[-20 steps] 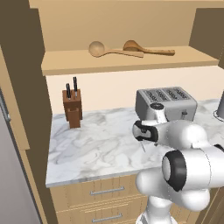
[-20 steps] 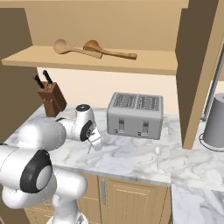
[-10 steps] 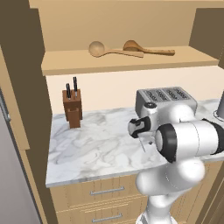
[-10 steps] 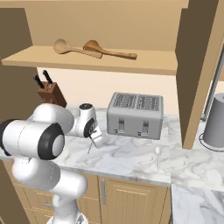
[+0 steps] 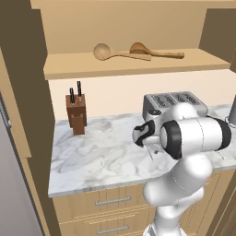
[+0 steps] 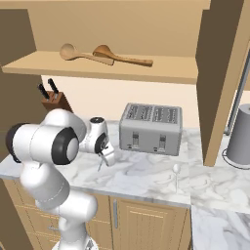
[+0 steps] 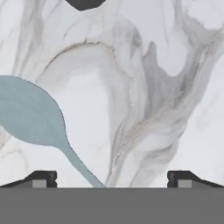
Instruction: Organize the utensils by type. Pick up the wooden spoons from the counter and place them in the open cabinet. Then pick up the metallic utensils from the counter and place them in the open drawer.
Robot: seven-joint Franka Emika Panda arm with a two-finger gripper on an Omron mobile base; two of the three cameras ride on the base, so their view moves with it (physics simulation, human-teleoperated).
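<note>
Seen from my remote station, the counter (image 5: pixel 97 156) spread as a marbled white-and-grey slab over wooden drawer fronts with silver handles. Above it the open cabinet (image 5: pixel 138 62) carried both wooden spoons (image 5: pixel 120 52) on its shelf, lying side by side with their bowls toward the left of the left base view; in the right base view I saw them (image 6: pixel 105 54) likewise, well above the work surface. A silver four-slot toaster (image 6: pixel 151 128) stood at the back of the counter, a knife block (image 5: pixel 76 113) near the left wall, and a grey cylindrical vessel (image 6: pixel 242 135) far to the right.

The gripper (image 6: pixel 105 157) hung low over the counter in front of the toaster, pointing downward. In the hand view its fingertips (image 7: pixel 41 178) stood far apart at the lower corners, with nothing between them. A bluish metallic utensil (image 7: pixel 33 116) lay flat on the marble directly under the hand, its bowl to the left of that view and its thin handle running toward the bottom edge. A whitish metallic utensil (image 6: pixel 176 172) lay on the counter in front of the toaster's right end, well apart from the gripper.
</note>
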